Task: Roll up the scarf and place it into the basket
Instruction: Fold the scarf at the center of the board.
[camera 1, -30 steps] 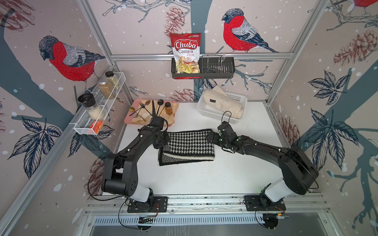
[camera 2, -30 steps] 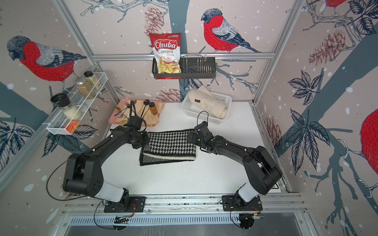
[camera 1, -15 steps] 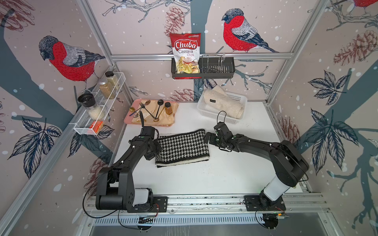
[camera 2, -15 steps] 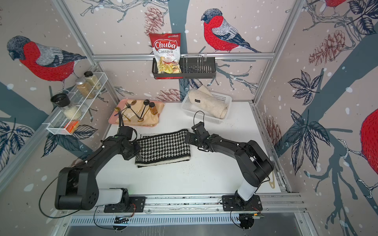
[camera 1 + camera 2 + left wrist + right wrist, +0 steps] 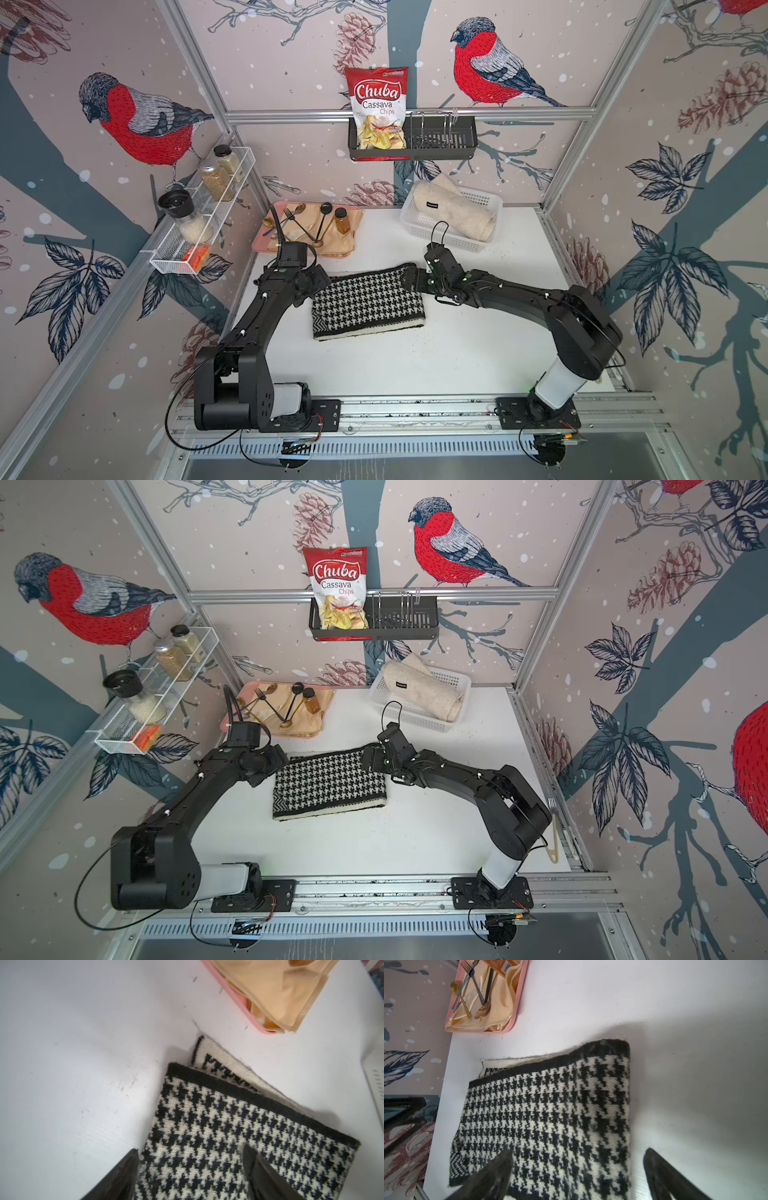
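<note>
Two black robot arms reach in from the near edge of a white table (image 5: pixel 457 365) and meet at the scarf (image 5: pixel 368 301), a black-and-white houndstooth knit. It lies folded flat in a layered rectangle near the middle of the table, not yet rolled and well outside the basket.

The left gripper (image 5: pixel 321 281) sits at one short end of the scarf and the right gripper (image 5: pixel 409 280) at the opposite end, probably so that each can work one side of the fold evenly.

In the left wrist view the fingers (image 5: pixel 124 1174) are spread apart, one over bare table just beside the scarf's edge and one above the pattern. The right wrist view shows the same: fingers (image 5: pixel 492 1174) parted, one over the knit and one over the table. Neither pair pinches any cloth.

A lower layer peeks out past the top layer at the far edge (the fold is slightly offset), which may make a tidy roll harder.

The basket (image 5: pixel 492 201), white and perforated, stands in the far right corner near the right arm and already holds a rolled cream cloth (image 5: pixel 455 210), so room looks limited.
</note>
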Tool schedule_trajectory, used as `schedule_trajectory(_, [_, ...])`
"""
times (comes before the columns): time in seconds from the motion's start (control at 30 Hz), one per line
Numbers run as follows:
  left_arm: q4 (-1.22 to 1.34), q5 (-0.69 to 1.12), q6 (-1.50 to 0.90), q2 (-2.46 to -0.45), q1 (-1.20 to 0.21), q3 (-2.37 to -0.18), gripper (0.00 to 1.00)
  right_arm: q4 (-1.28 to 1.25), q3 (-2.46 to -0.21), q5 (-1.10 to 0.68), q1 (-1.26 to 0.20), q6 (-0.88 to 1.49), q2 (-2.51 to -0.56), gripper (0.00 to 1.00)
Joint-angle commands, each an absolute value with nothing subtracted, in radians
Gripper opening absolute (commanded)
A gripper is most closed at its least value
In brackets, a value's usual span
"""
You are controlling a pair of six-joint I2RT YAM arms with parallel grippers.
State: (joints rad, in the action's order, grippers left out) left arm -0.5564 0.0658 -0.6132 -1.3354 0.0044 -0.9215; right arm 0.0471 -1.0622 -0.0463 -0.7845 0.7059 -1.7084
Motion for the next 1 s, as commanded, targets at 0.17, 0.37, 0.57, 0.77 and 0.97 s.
schedule_trajectory(0.17, [-0.364,0.301,-0.628,-1.339,-0.053,-0.836,0.0,0.029,-1.119,-0.099,-0.788,0.699,-1.823,0.39])
schedule_trajectory(0.37, [-0.2,0.387,-0.663,-1.445,-0.251,-0.875,0.0,-0.014,-1.015,-0.053,-0.765,0.706,-1.742,0.51])
schedule_trajectory(0.57, [-0.073,0.416,-0.72,-1.601,-0.375,-0.963,0.0,-0.031,-0.992,-0.114,-0.708,0.676,-1.812,0.49])
schedule_trajectory(0.77, [0.104,0.502,-0.768,-1.731,-0.446,-0.992,0.0,0.002,-0.985,-0.084,-0.692,0.67,-1.815,0.46])
schedule_trajectory(0.97, [0.093,0.479,-0.775,-1.872,-0.517,-1.09,0.0,0.002,-0.908,-0.068,-0.681,0.69,-1.771,0.45])
